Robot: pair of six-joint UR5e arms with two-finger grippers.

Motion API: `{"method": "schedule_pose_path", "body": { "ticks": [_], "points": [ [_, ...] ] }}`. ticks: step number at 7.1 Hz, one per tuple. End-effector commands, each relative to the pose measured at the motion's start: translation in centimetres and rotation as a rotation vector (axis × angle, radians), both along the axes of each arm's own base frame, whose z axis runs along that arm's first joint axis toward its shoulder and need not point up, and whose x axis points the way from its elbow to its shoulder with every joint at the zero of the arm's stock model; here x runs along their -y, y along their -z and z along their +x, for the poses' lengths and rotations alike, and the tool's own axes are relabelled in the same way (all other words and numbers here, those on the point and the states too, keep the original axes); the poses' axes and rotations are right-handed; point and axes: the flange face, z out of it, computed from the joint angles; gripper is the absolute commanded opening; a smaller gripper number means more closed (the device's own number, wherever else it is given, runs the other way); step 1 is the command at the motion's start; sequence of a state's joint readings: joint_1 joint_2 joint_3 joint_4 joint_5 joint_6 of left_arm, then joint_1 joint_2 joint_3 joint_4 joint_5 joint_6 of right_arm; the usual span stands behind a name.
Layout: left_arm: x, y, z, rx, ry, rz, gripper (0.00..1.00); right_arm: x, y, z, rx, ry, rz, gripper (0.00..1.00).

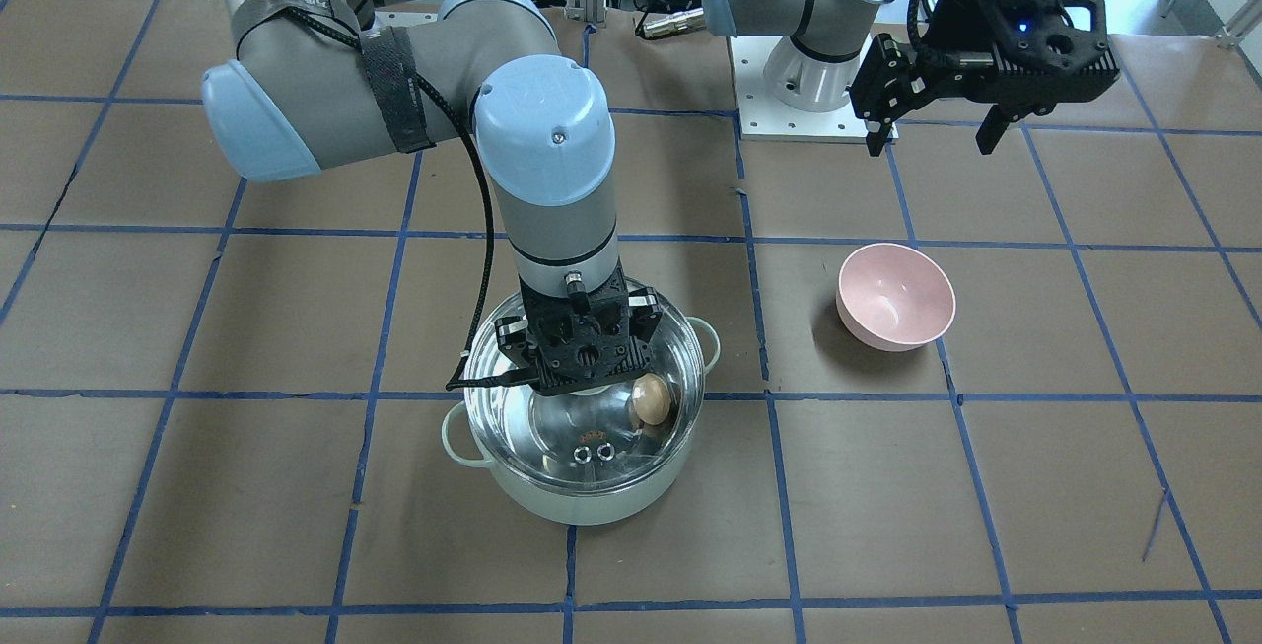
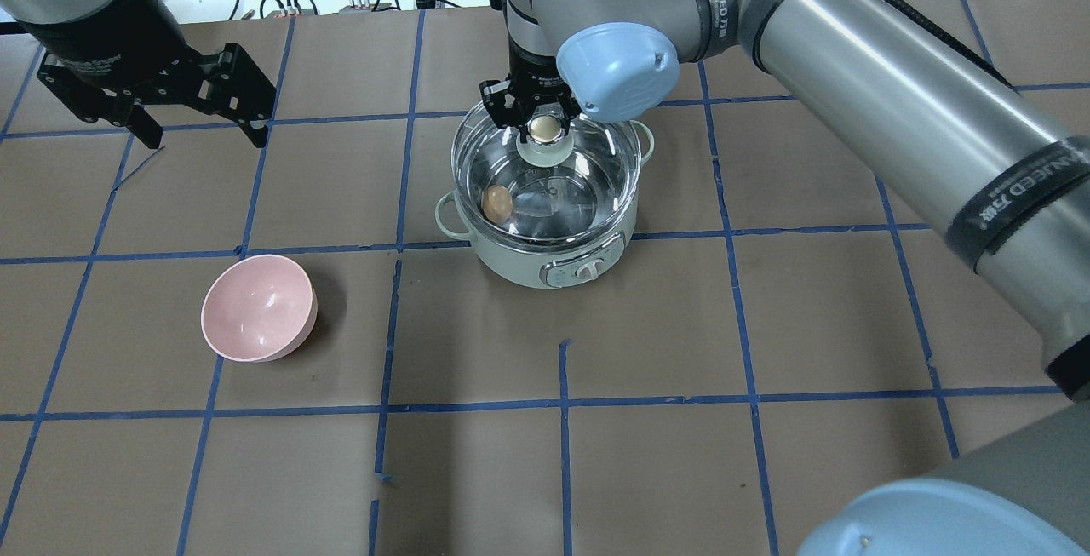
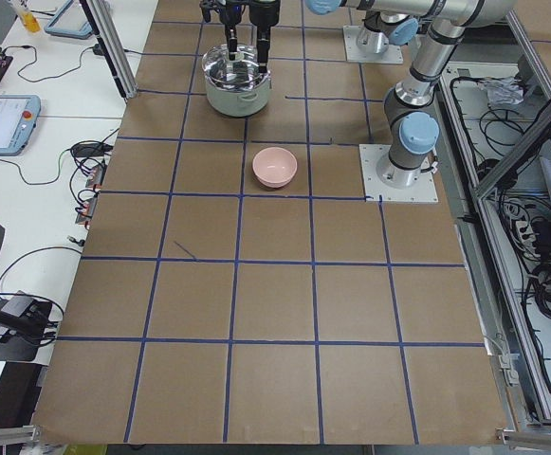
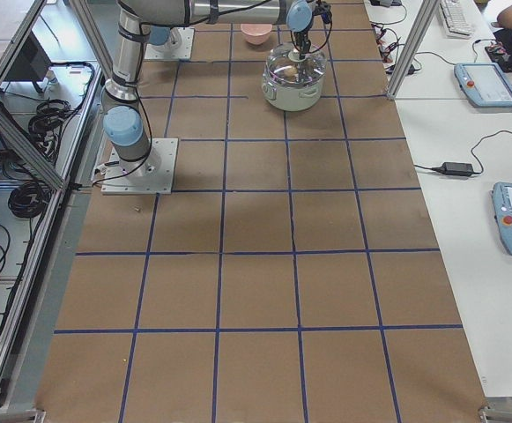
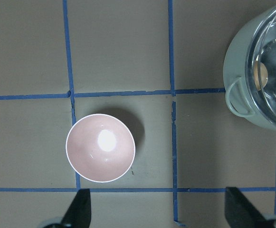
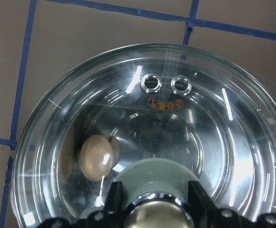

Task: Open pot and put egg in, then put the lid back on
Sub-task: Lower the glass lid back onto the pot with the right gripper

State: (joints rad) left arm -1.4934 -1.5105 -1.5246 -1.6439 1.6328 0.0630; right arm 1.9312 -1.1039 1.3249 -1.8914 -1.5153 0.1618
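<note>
The mint-green pot (image 2: pixel 545 265) stands mid-table, and the tan egg (image 2: pixel 497 201) lies inside it on the steel bottom. The egg also shows in the right wrist view (image 6: pixel 96 157) and the front view (image 1: pixel 651 399). The clear glass lid (image 2: pixel 592 173) covers the pot's mouth; I cannot tell whether it rests on the rim. My right gripper (image 2: pixel 542 117) comes straight down and is shut on the lid's cream knob (image 6: pixel 159 219), one finger on each side. My left gripper (image 2: pixel 204 134) is open and empty, high above the table's far left.
A pink bowl (image 2: pixel 258 307) sits empty on the brown paper to the left of the pot, below my left gripper's camera (image 5: pixel 100 147). The right arm's long forearm (image 2: pixel 894 105) slants across the table's right half.
</note>
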Motion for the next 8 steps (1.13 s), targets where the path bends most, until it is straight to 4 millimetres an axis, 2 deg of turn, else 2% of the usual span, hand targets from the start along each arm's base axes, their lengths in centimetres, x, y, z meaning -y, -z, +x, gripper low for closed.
{"method": "schedule_pose_path", "body": {
  "ticks": [1, 3, 7, 8],
  "points": [
    [0.2, 0.8, 0.9, -0.049, -0.026, 0.009, 1.00, -0.1, 1.0, 0.0, 0.001, -0.005, -0.005, 0.23],
    [0.1, 0.7, 0.7, -0.049, -0.029, 0.007, 1.00, -0.5, 1.8, -0.2, -0.008, -0.022, 0.010, 0.24],
    [0.0, 0.8, 0.5, -0.048, -0.023, 0.009, 1.00, -0.5, 2.1, -0.2, -0.006, -0.021, 0.011, 0.25],
    [0.1, 0.8, 0.6, -0.048, -0.024, 0.009, 1.00, -0.5, 2.1, -0.2, -0.006, -0.009, 0.013, 0.37]
  ]
}}
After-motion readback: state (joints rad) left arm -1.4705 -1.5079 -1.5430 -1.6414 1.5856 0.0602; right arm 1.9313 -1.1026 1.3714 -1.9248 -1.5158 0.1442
